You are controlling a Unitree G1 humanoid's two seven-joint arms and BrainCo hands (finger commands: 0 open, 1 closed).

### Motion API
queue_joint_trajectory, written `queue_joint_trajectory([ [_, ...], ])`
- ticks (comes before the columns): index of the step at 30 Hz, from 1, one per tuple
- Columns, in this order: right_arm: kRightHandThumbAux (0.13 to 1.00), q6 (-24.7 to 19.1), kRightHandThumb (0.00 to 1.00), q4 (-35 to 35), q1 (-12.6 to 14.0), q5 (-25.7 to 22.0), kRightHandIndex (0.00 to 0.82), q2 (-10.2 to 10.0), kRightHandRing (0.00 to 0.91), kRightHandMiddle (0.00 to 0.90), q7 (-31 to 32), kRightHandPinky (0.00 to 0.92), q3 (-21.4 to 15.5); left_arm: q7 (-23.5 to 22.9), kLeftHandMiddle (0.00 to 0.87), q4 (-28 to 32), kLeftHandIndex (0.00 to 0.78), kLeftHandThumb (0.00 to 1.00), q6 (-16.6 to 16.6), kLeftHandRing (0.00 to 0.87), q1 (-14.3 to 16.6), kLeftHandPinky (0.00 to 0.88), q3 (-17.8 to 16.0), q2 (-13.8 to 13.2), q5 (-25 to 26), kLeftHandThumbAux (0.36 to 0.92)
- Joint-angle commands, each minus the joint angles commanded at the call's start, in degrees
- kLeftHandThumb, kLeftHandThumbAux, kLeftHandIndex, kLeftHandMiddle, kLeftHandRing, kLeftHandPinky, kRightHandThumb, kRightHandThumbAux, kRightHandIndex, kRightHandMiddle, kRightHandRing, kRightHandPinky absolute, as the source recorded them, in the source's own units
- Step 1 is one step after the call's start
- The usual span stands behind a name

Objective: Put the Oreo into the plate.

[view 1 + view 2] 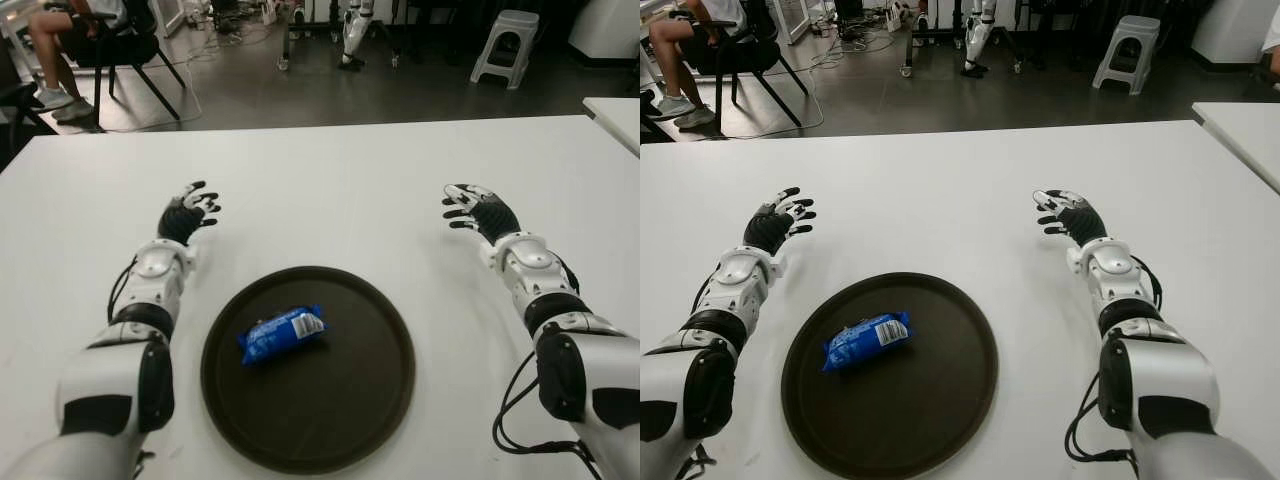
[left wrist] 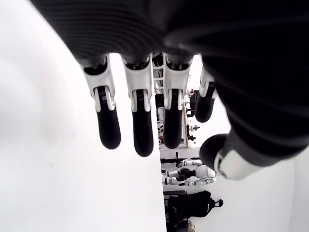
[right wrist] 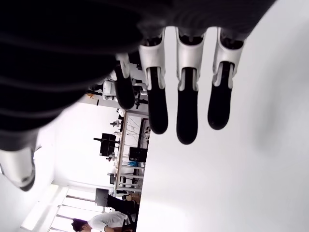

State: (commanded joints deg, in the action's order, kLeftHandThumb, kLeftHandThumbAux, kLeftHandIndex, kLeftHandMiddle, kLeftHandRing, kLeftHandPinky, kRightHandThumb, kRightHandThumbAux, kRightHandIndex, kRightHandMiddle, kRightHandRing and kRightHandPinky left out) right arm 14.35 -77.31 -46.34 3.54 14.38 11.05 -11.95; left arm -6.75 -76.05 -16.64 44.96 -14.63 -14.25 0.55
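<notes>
The Oreo — a blue packet — already lay inside the plate, a dark round tray low in the centre of the left eye view, on the white bench. It sat left of the tray's middle, its long axis running from lower left to upper right of the frame, tilted only a little off level.

Neither hand held anything. The left hand showed at the middle left of the frame, above and left of the tray's rim and apart from it, its fingers spread and extended in the wrist view with only bare bench beneath. The right hand showed at the middle right, well clear of the tray, and its fingers were likewise straight and parted, grasping nothing.

The packet lay below and to the right of the left hand in the frame, and below and far to the left of the right hand — so the left hand was plainly the nearer. Judged from how things lay, the placing looked done, and no further reach seemed called for.
</notes>
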Motion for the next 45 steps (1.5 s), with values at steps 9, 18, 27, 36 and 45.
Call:
queue_joint_trajectory([
  [9, 0.5, 0.5, 0.063, 0.1, 0.2, 0.1, 0.244, 0.0, 0.384, 0.346, -0.3, 0.402, 0.0, 1.5, 0.273, 0.1, 0.162, 0.077, 0.5, 0.279, 0.3, 0.283, -0.3, -0.1, -0.1, 0.643],
  [18, 0.499, 0.1, 0.054, 0.0, 0.1, 0.2, 0.237, 0.1, 0.39, 0.351, -0.5, 0.4, 0.1, 1.6, 0.275, 0.0, 0.165, 0.071, 0.9, 0.278, 0.4, 0.287, -0.4, -0.1, 0.0, 0.617],
  [27, 0.515, -0.4, 0.057, 0.1, 0.0, 0.8, 0.25, 0.2, 0.397, 0.361, -1.4, 0.419, 0.6, 1.7, 0.261, 0.0, 0.154, 0.061, 1.0, 0.268, 0.4, 0.29, 0.3, -0.3, -0.8, 0.649],
  [36, 0.527, -0.5, 0.061, 0.0, -0.1, 0.4, 0.265, 0.0, 0.409, 0.365, -1.0, 0.44, 0.3, 2.8, 0.27, 0.1, 0.173, 0.029, 0.8, 0.279, 0.5, 0.292, 0.0, -0.8, -0.7, 0.669],
  [45, 0.536, 0.1, 0.067, 0.1, 0.1, 0.9, 0.269, -0.5, 0.417, 0.38, -1.4, 0.443, 0.8, 3.5, 0.269, -0.1, 0.188, 0.014, 0.5, 0.278, 0.2, 0.291, -0.1, -1.6, -0.9, 0.676],
])
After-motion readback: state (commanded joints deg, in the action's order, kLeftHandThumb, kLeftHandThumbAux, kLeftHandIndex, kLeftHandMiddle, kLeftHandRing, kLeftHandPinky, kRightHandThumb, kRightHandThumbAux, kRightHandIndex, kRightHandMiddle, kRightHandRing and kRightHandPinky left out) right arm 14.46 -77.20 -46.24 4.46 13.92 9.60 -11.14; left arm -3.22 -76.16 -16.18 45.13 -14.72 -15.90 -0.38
